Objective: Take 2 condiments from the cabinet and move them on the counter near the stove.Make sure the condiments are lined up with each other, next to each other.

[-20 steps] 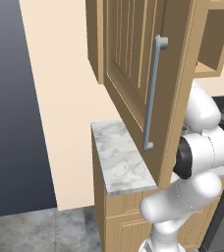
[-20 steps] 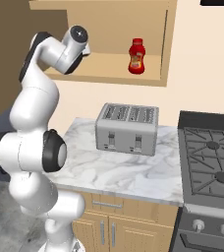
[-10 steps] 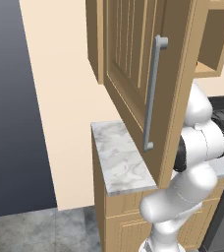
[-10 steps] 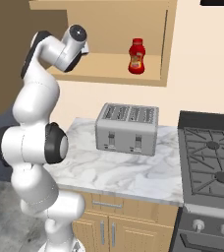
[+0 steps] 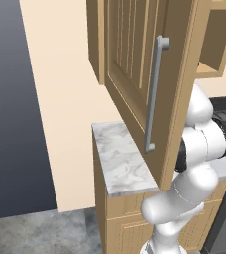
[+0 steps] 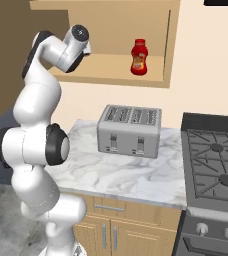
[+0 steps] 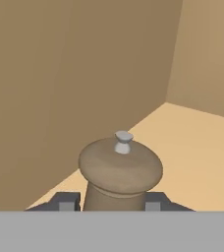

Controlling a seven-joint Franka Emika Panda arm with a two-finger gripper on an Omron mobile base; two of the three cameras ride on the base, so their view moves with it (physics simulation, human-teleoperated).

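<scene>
A tan-brown wooden shaker [image 7: 120,170] with a small knob top stands on the cabinet [image 6: 111,76] shelf, in its left rear corner. My gripper [image 7: 110,202] reaches into that corner, and its two dark fingertips [image 7: 67,201] press close against both sides of the shaker's body. The red bottle [image 6: 139,56] stands upright further right on the same shelf, apart from my hand. The cabinet door [image 5: 135,74] with its grey bar handle [image 5: 153,94] hangs wide open. Below lie the marble counter [image 6: 111,175] and the black stove [image 6: 216,165].
A grey toaster [image 6: 130,131] sits on the counter under the cabinet, left of the stove. The open door swings out over the counter's left end [image 5: 120,158]. The cabinet's side wall and back wall stand close around the shaker.
My hand stays in the cabinet's left corner. The elbow and forearm have shifted slightly. The red bottle and the toaster have not moved.
</scene>
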